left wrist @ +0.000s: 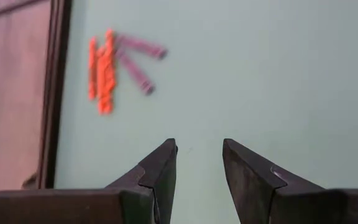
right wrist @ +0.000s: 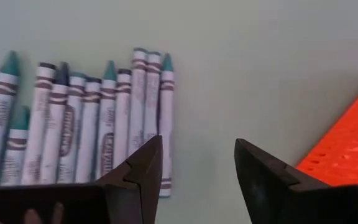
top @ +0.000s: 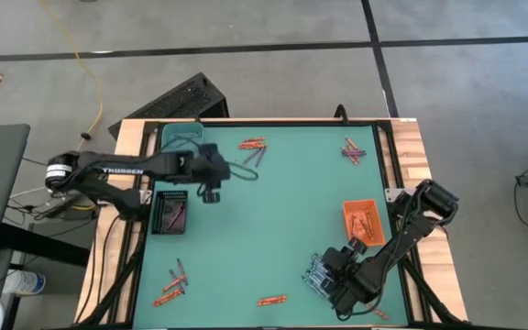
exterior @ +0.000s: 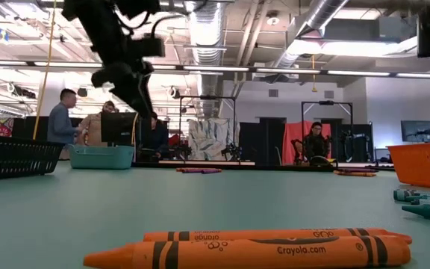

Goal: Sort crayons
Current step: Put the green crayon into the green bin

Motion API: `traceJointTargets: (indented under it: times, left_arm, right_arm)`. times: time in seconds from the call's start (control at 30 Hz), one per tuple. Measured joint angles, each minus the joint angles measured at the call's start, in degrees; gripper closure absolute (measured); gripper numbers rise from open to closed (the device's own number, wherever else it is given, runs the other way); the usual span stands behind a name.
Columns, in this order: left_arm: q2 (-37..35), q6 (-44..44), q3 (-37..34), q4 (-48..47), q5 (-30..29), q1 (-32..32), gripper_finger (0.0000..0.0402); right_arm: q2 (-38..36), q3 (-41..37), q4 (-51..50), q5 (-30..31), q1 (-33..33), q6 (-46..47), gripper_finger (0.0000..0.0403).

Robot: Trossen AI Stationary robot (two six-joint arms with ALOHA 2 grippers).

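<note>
Hovering empty, fingers parted, over bare mat: left gripper (left wrist: 199,163), near orange and purple crayons (left wrist: 107,68). Parted and empty too: right gripper (right wrist: 197,163), beside teal crayons (right wrist: 92,118) and orange tray (right wrist: 347,155).

We've got loads of open green table mat (top: 273,229) mid-table; obstacles include the black mesh tray (top: 170,211) by the left edge and orange plastic tray (top: 363,220) near the right edge.
</note>
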Motion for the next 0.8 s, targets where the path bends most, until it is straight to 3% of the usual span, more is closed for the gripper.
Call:
traceJointTargets:
  times: [0.23, 0.5, 0.8]
  left_arm:
    - [0.00, -2.73, 0.00, 3.78, -0.02, -9.14, 0.0280]
    - [0.22, -4.94, 0.01, 6.64, -0.07, -14.21, 0.0280]
    - [0.43, -6.48, 0.00, 7.05, -0.31, -17.00, 0.0280]
  right_arm:
    - [0.00, -1.57, 3.17, -0.71, -0.71, -1.65, 0.0212]
    - [0.00, -2.72, 6.21, -1.53, -2.07, -3.40, 0.0214]
    - [0.15, -2.71, 5.66, -1.84, -2.33, -3.79, 0.0264]
